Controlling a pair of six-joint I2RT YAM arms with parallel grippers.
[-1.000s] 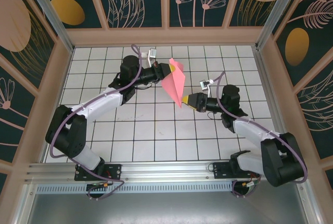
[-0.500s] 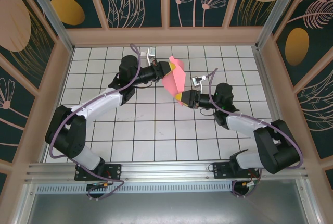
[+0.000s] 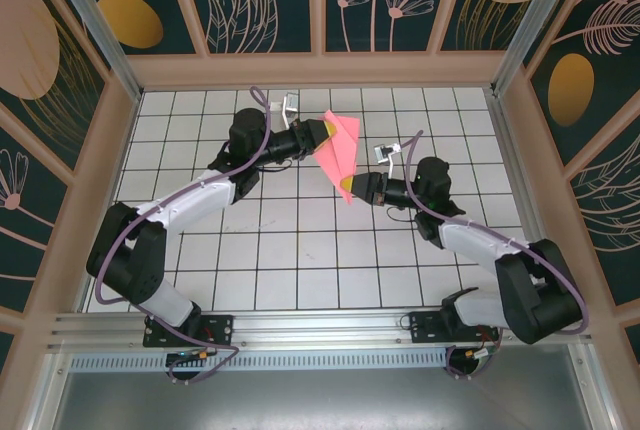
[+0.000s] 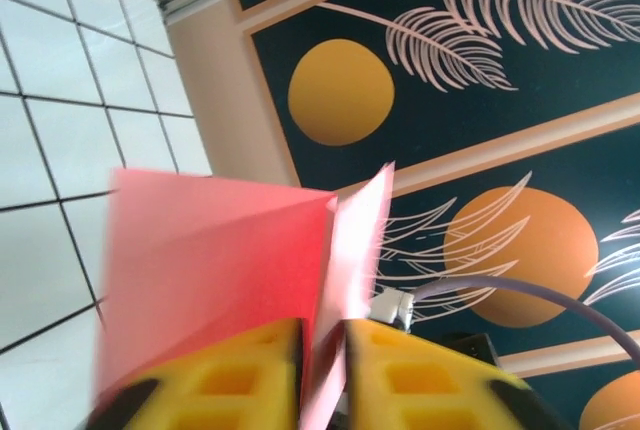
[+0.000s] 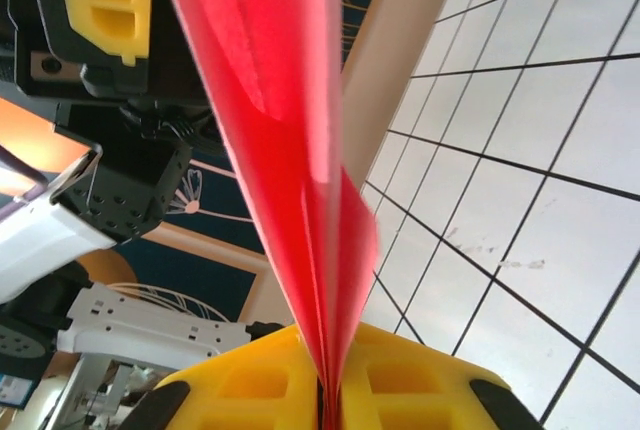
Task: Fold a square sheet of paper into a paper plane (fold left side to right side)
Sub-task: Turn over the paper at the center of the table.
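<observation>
The paper plane (image 3: pixel 340 154) is a slim pink-red dart held in the air above the table's far middle, nose pointing toward me. My right gripper (image 3: pixel 352 188) is shut on its nose end; in the right wrist view the yellow fingers (image 5: pixel 420 380) pinch the red folds (image 5: pixel 270 100) tightly at the right gripper (image 5: pixel 325 395). My left gripper (image 3: pixel 322 134) is at the plane's wide tail. In the left wrist view its jaws stand slightly apart at the left gripper (image 4: pixel 323 370), with a pale flap of the paper (image 4: pixel 220 270) passing loosely through the gap.
The white grid table (image 3: pixel 300 250) lies below both arms. Wooden rails and patterned dark panels (image 3: pixel 320 70) wall in the back and sides. The right arm's purple cable (image 3: pixel 410 155) loops near the plane. The left gripper's yellow finger (image 5: pixel 105 0) shows close behind the paper.
My right gripper moved in from open and closed on the plane's nose. The left jaws, shut before, have parted a little. The plane shifted slightly and lies flatter.
</observation>
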